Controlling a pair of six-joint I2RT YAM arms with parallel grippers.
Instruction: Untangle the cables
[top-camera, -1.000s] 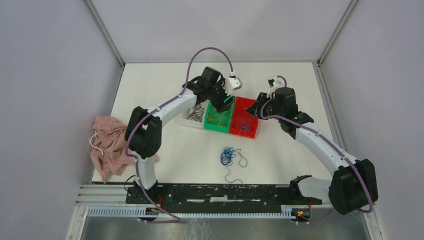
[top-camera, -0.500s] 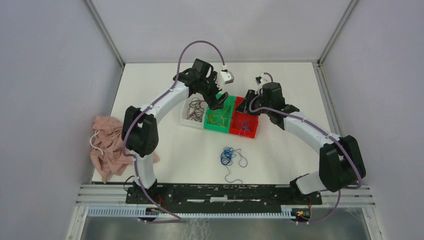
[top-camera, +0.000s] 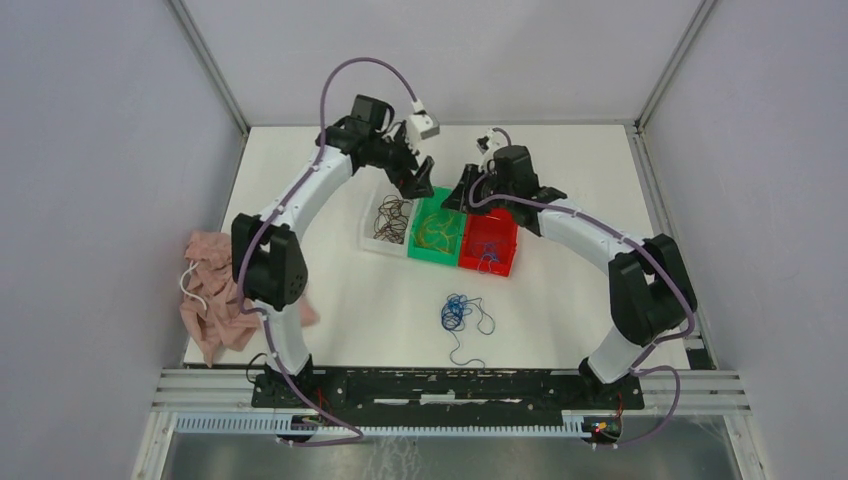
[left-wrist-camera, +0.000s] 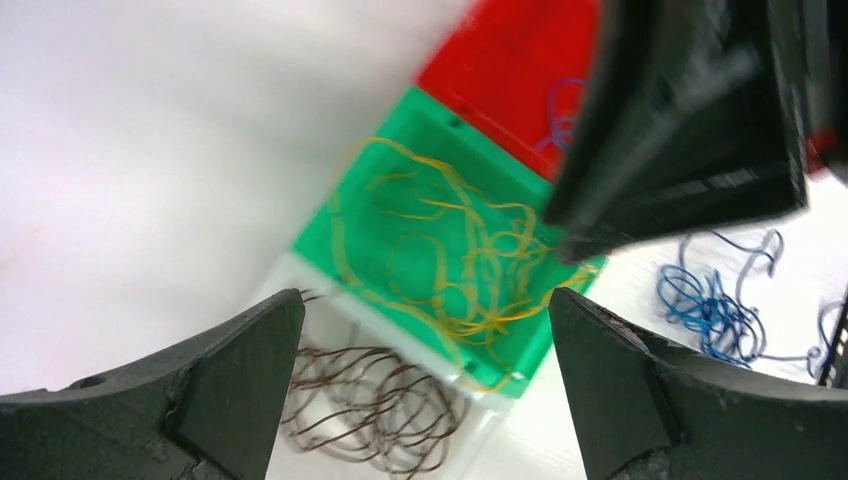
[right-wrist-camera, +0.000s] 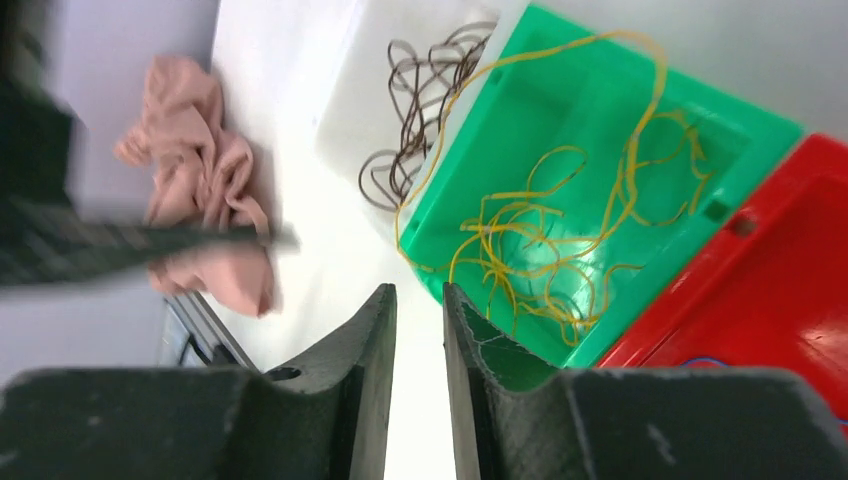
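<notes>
Brown cables (top-camera: 392, 222) lie in a white bin (top-camera: 372, 240), yellow-orange cables (top-camera: 437, 235) in a green bin (top-camera: 437, 256), and a few blue strands (top-camera: 488, 246) in a red bin (top-camera: 500, 266). A blue bundle (top-camera: 458, 312) lies loose on the table in front of the bins. My left gripper (top-camera: 415, 186) hovers behind the white and green bins, open wide and empty; its wrist view shows the yellow cables (left-wrist-camera: 455, 265), brown cables (left-wrist-camera: 375, 420) and blue bundle (left-wrist-camera: 710, 305). My right gripper (top-camera: 455, 196) hovers behind the green bin, its jaws nearly together with nothing between them (right-wrist-camera: 418, 300).
A pink cloth (top-camera: 215, 290) lies at the table's left edge, also in the right wrist view (right-wrist-camera: 200, 170). The right arm's black body (left-wrist-camera: 690, 110) fills the left wrist view's upper right. Grey walls enclose the table on three sides.
Both grippers have moved left and towards the back: the left from over the green bin to behind the white one, the right from beside the red bin to behind the green one.
</notes>
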